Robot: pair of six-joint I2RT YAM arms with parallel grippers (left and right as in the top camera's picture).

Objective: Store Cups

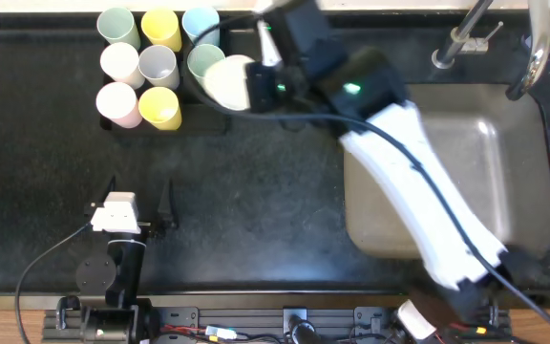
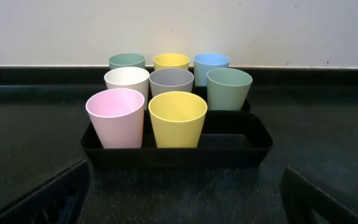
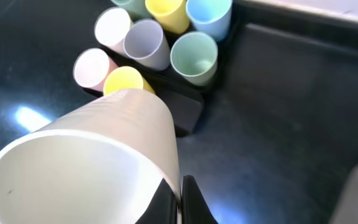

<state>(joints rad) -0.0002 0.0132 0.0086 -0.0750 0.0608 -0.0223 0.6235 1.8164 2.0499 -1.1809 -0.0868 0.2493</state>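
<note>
Cream cup [image 3: 92,155] gripped at its rim by the right hand [image 3: 176,190] — beside the black tray [image 2: 179,155]; left hand [image 1: 140,199] released.

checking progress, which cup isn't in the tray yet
The cream-white cup held by the right gripper; the other eight stand upright in the black tray.

The near-right corner of the tray [image 1: 197,113] is in plain view in the top view, and that slot is empty. In the right wrist view the white cup is chopped off at the picture's edge, and the right gripper's fingertips show plainly at its rim. The far mint cup [image 2: 127,60], far yellow cup [image 2: 171,61] and blue cup [image 2: 211,60] are half blocked by nearer cups. The sink [image 1: 509,124] is partly buried under the arm too.
</note>
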